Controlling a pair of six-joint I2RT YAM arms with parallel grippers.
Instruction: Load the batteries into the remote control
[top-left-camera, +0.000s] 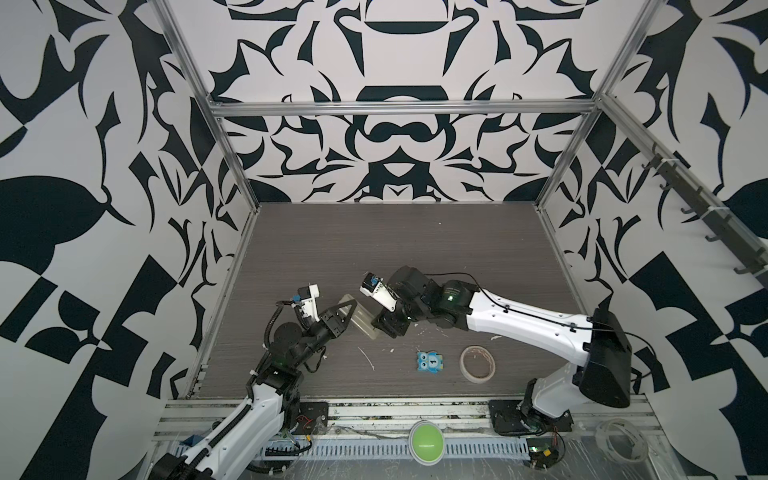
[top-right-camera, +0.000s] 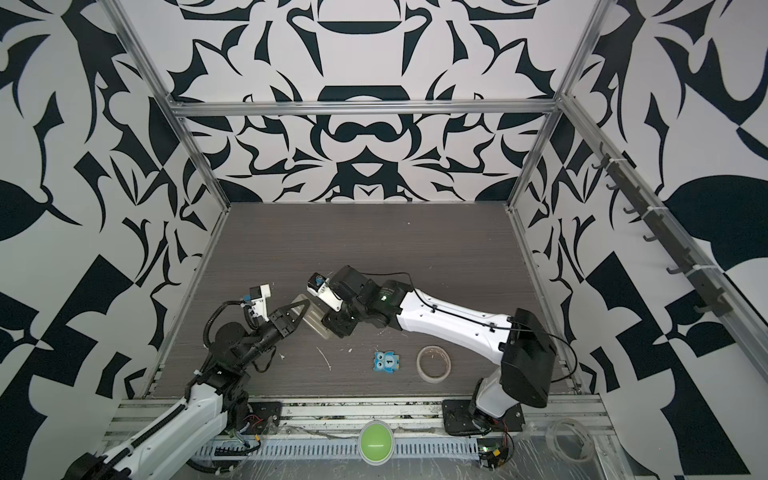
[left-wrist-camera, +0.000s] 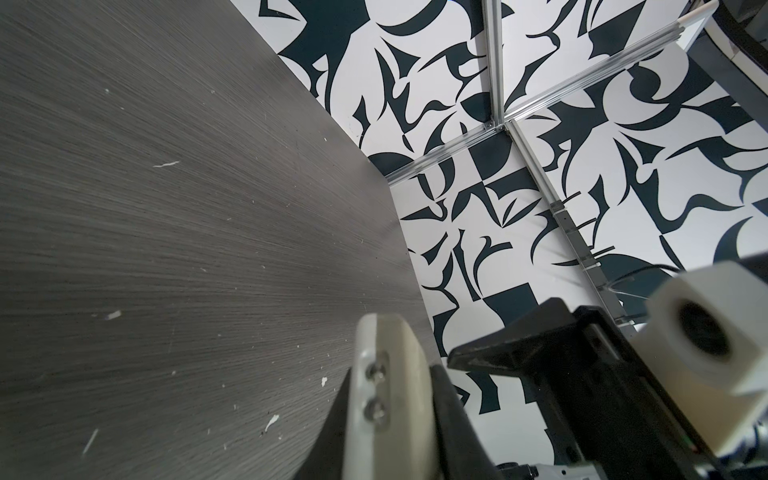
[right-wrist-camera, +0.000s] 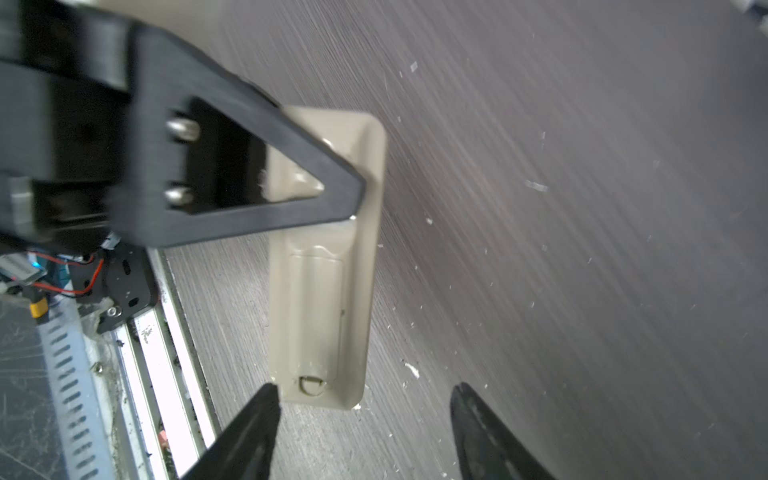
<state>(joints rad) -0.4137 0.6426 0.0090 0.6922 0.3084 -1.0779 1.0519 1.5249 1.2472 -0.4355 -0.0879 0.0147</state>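
The dark wood-grain counter (top-left-camera: 374, 249) is seen in both top views, with the two arms meeting over its left-centre. The left end effector (top-left-camera: 354, 306) is clamped tight on one end of the remote control (top-left-camera: 360, 319), whose thin edge is pinched between the black fingers (left-wrist-camera: 451, 399) in the left wrist view. The right end effector (right-wrist-camera: 363, 390) is held at the remote control's opposite end with its jaws spread wider than the remote and nothing gripped. One fingertip (right-wrist-camera: 270, 390) is just beside a corner of the casing, and the other fingertip is well apart from it. The remote control is tilted with its plain off-white back (right-wrist-camera: 320, 299) turned to the right wrist camera, and a long closed cover panel is visible on it. Whether its lower end touches the counter cannot be told. Nearer the front edge, a roll of tape (top-left-camera: 477, 376) lies flat, a blue owl tile (top-left-camera: 432, 362) lies just beside it, and white scraps (top-left-camera: 366, 358) are scattered around.
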